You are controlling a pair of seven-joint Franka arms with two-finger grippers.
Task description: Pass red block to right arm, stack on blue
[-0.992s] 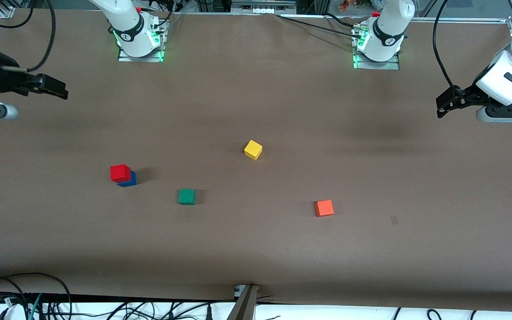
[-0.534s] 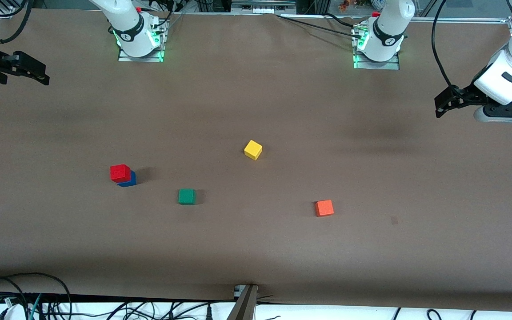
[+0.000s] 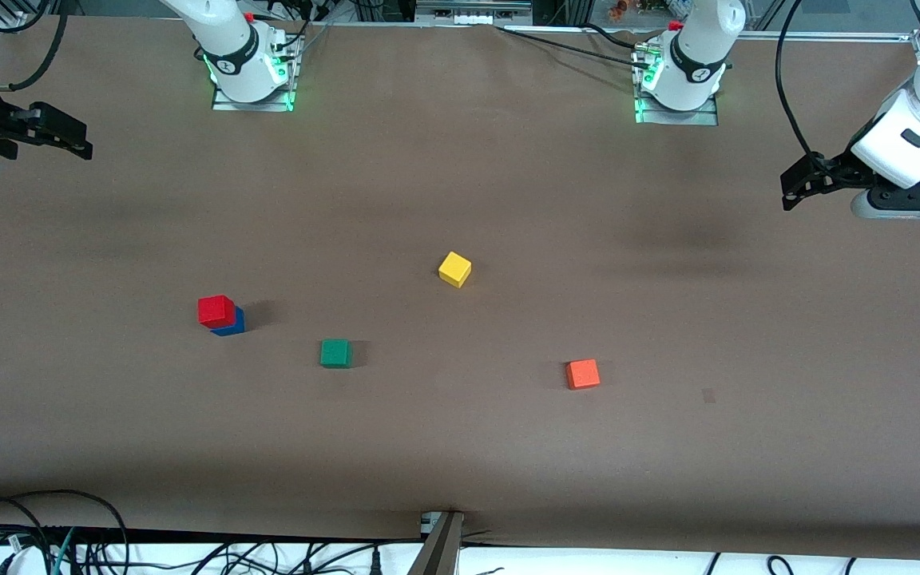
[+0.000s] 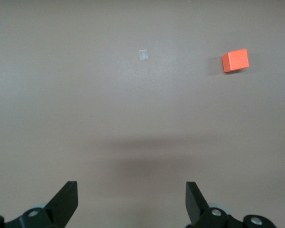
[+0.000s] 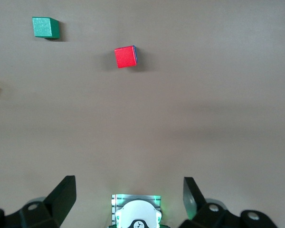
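The brown counter (image 3: pixel 460 447) carries the blue (image 3: pixel 233 324), a green cube (image 3: pixel 335 353) beside it, a yellow cube (image 3: pixel 454 269) and an orange cube (image 3: pixel 583 374).

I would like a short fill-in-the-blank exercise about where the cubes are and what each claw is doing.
1. The red block sits on top of the ____ cube.
2. Of all the cubes, the ____ one lies farthest from the front camera.
3. The left claw is open and holds ____.
4. The cube nearest the left arm's end of the table is ____.

Missing words: blue; yellow; nothing; orange
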